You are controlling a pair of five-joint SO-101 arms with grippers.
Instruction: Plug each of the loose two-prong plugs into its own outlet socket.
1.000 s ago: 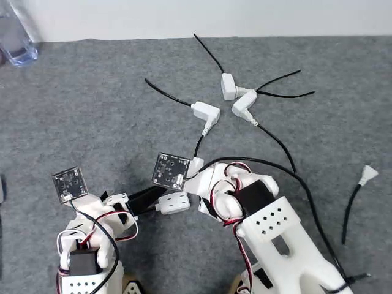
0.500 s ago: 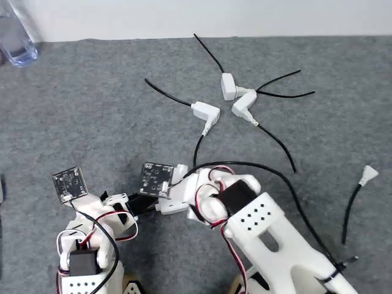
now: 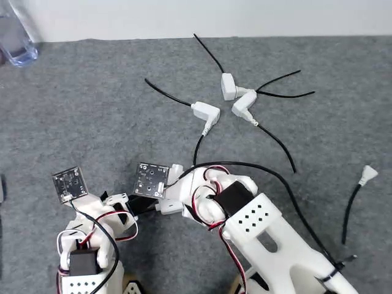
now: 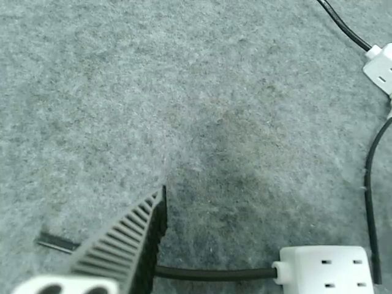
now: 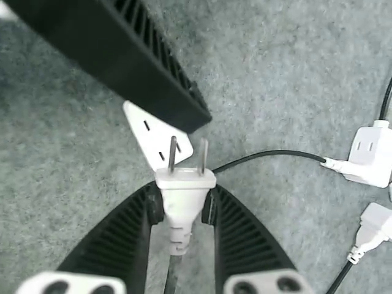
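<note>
Task well along: plugs can be seen seated in sockets farther out, and the next insertion is judged to be just about to begin. Nearest the arms, the right gripper [image 5: 184, 197] is closed to the width of a white two-prong plug [image 5: 184, 185]. The plug body sits squarely between the two jaws at their tips, with both metal prongs projecting forward past them and its cord trailing back between them. The prongs point at the slotted face of the white multi-slot outlet block [image 4: 327, 272], with their tips still well above and short of it. The block lies on the grey felt table [image 3: 92, 110], partly overlapped by the left gripper [image 3: 139, 202], which lies alongside the block's short black cord [image 4: 214, 273]. That gripper is open, not clamped on the cord. Farther out, well apart from both arms, white plugs already seated in their outlet sockets lie in a cluster. A small white plug [image 3: 369, 174] on its own cord lies off to the right. Only that one remains to be dealt with once the held plug is pressed home.
</note>
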